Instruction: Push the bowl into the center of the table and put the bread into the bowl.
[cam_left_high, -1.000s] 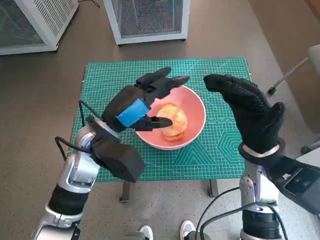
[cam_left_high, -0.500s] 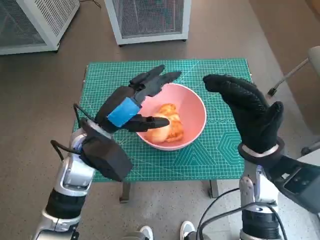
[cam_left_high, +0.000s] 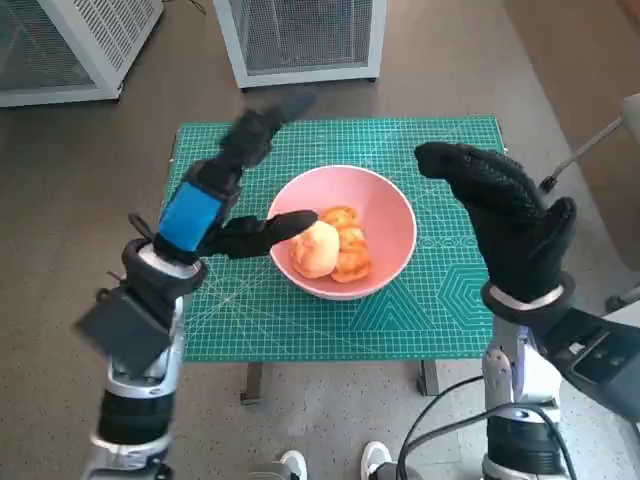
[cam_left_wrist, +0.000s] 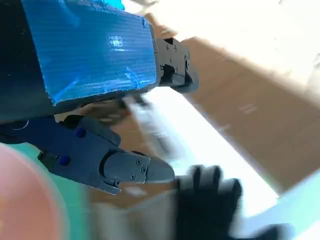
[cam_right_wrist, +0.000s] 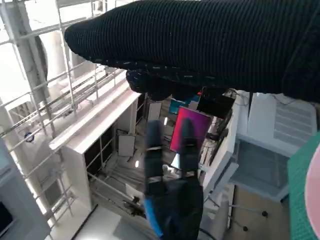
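My left hand (cam_left_high: 205, 205) hung at the frame's left, fingers spread, empty. My right hand (cam_left_high: 505, 215) stood raised at right, likewise empty.

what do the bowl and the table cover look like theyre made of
Bowl: probably plastic or glazed ceramic; smooth, even pink with a soft sheen, no pattern. Which one, the look leaves open.
Table cover: looks like a rubbery cutting mat; flat matte green printed with pale grid lines and shapes.

head: bright, even | left wrist: heavy blur (motion) | right wrist: glare
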